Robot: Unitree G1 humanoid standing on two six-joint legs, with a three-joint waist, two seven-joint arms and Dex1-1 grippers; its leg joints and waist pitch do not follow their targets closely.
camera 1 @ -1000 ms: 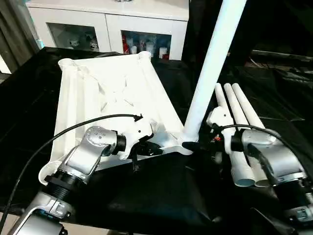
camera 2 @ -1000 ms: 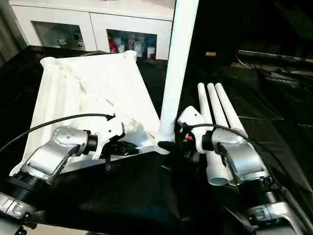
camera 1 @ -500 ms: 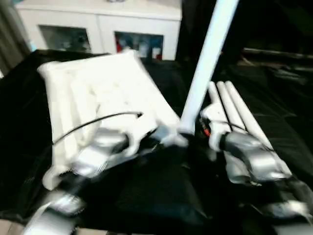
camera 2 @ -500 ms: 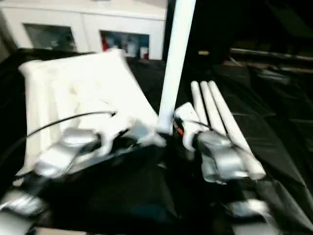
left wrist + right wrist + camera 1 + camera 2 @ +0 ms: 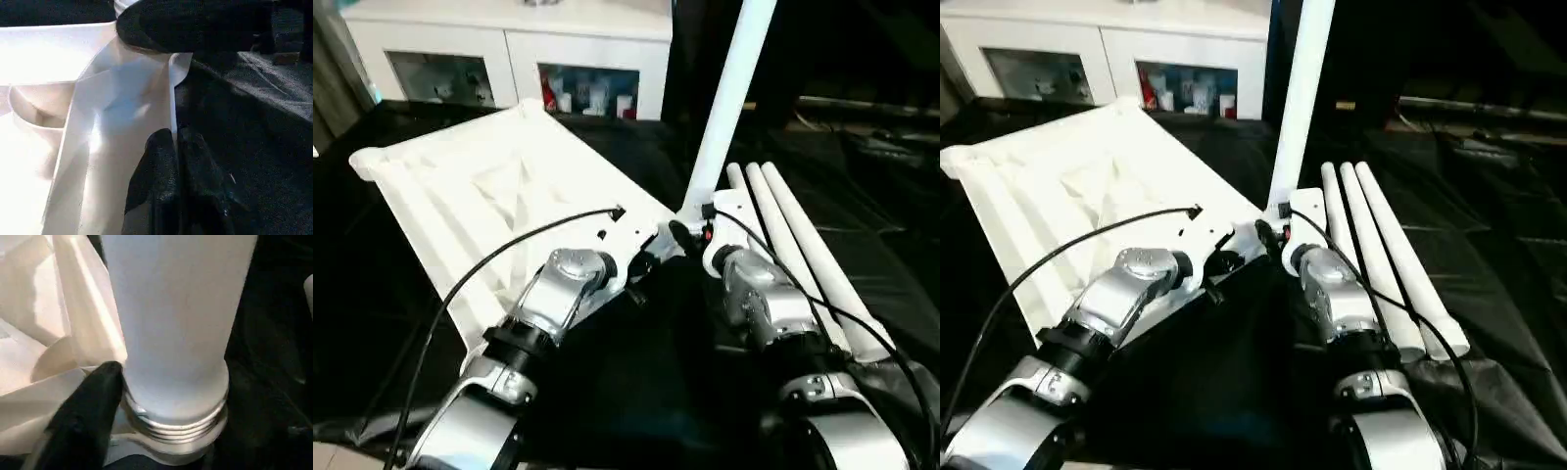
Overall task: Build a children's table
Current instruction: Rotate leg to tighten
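We work over a surface draped in black sheeting (image 5: pixel 636 392), creased and slightly glossy. Behind it stands a white cabinet (image 5: pixel 519 49) with glass doors, small items on its shelves too blurred for us to read any writing.

The children's table lies upside down on the sheeting: a white plastic slab (image 5: pixel 499 196), smooth, with moulded ribs across its underside and round sockets at the corners. One white tubular leg (image 5: pixel 720 108) stands upright at the right-hand corner; in the right wrist view its lower end shows a ringed, threaded collar (image 5: pixel 176 418) sitting in the socket. Three more legs (image 5: pixel 793 235), long plain white tubes, lie side by side on the sheeting just right of that corner.

Our left tool (image 5: pixel 173 171) pinches the thin edge of the slab close to that corner, its black textured fingers (image 5: pixel 151 181) nearly closed on the plastic rim. Our right tool (image 5: pixel 690 235) sits at the base of the upright leg, set wide, one black finger (image 5: pixel 83 421) against the tube just above the collar.
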